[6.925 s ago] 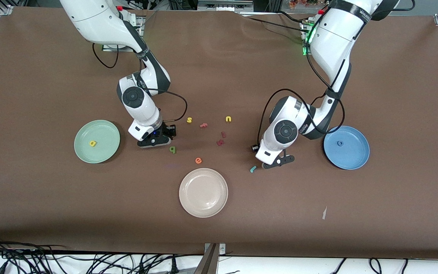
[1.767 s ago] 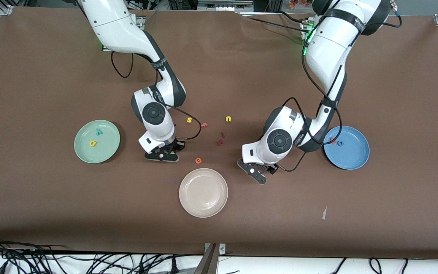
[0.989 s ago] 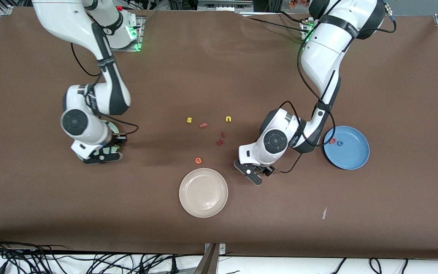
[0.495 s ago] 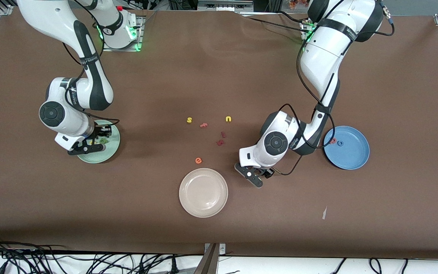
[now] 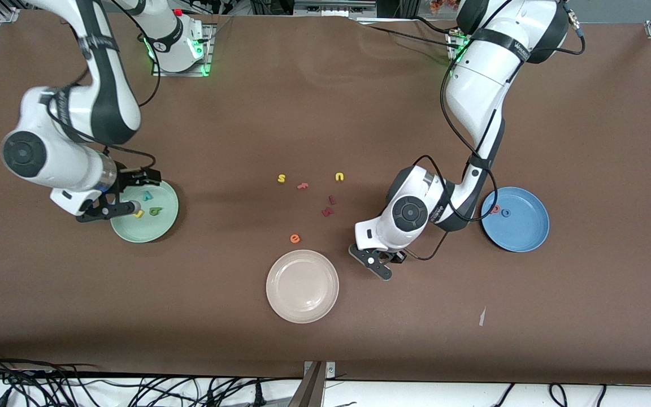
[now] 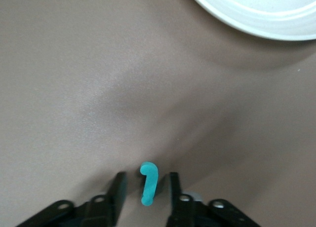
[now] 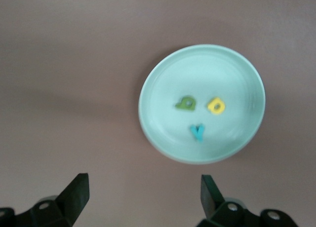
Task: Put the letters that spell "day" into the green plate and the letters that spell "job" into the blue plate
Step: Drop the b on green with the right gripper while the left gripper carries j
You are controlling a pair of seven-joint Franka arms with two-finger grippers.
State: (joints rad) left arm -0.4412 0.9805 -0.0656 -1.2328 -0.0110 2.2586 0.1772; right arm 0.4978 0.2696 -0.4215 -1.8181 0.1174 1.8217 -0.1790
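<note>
The green plate (image 5: 150, 229) (image 7: 232, 74) holds the dark green "d" (image 5: 155, 211) (image 7: 186, 103), the yellow "a" (image 5: 139, 213) (image 7: 216, 105) and the teal "y" (image 5: 147, 196) (image 7: 197, 132). My right gripper (image 5: 106, 212) (image 7: 143, 197) hangs open and empty over that plate's rim on the side toward the right arm's end. The blue plate (image 5: 520, 232) holds the salmon "b" (image 5: 495, 209) and the blue "o" (image 5: 506, 213). My left gripper (image 5: 379, 263) (image 6: 145, 187) is down at the table beside the cream plate. Its fingers (image 6: 118, 187) stand narrowly open either side of the teal "j" (image 6: 149, 182), with a gap on each side.
A cream-white plate (image 5: 302, 286) (image 6: 256, 15) lies nearest the front camera at mid-table. Farther from the camera lie scattered letters: orange "e" (image 5: 295, 238), two dark red ones (image 5: 328, 212), salmon "f" (image 5: 302, 185), yellow "s" (image 5: 281, 178) and "u" (image 5: 339, 177). A white scrap (image 5: 481, 316) lies toward the left arm's end.
My right gripper opened over the green plate, left the green "d" in it, and rose toward the right arm's end. My left gripper's fingers narrowed around the "j".
</note>
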